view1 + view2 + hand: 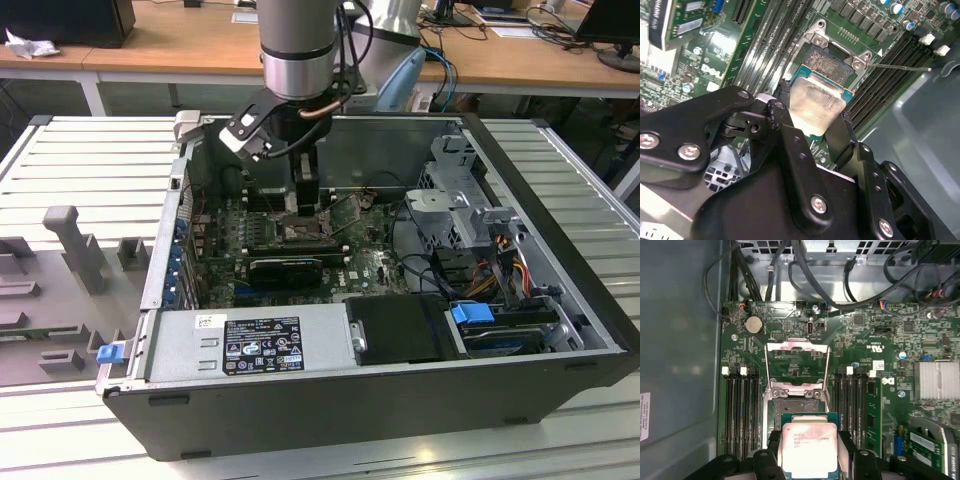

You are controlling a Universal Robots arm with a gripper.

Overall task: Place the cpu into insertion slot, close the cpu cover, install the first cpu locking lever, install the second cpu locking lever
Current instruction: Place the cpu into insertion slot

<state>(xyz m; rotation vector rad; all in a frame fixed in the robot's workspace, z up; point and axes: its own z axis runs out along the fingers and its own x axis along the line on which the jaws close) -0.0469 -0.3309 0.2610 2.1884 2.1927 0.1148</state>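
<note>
Holding the cpu (817, 97) by two opposite edges, the hand (812, 112) is clenched on it between its two black fingers (785, 107). In the exterior view the hand (305, 192) reaches down into an open computer case (350, 410), which lies on a grey slatted tabletop (90, 150). At the near side of the case sits a grey power supply (250, 345) with a label, and behind it lies the green motherboard (372, 270). In the first wrist view, long black memory slots (742, 410) run on both sides of the socket area. Between them the cpu cover (796, 346) is swung open on its hinge, so the board is seen through its window. The insertion slot (790, 409) is uncovered just beside the hinge. The cpu (810, 447), its silver top facing up, is over the near part of this slot; I cannot tell if it touches it. In the second wrist view a thin metal lever (900, 66) sticks out from one corner of the slot (827, 62). A round coin battery (753, 325) sits on the board beyond the cover.
</note>
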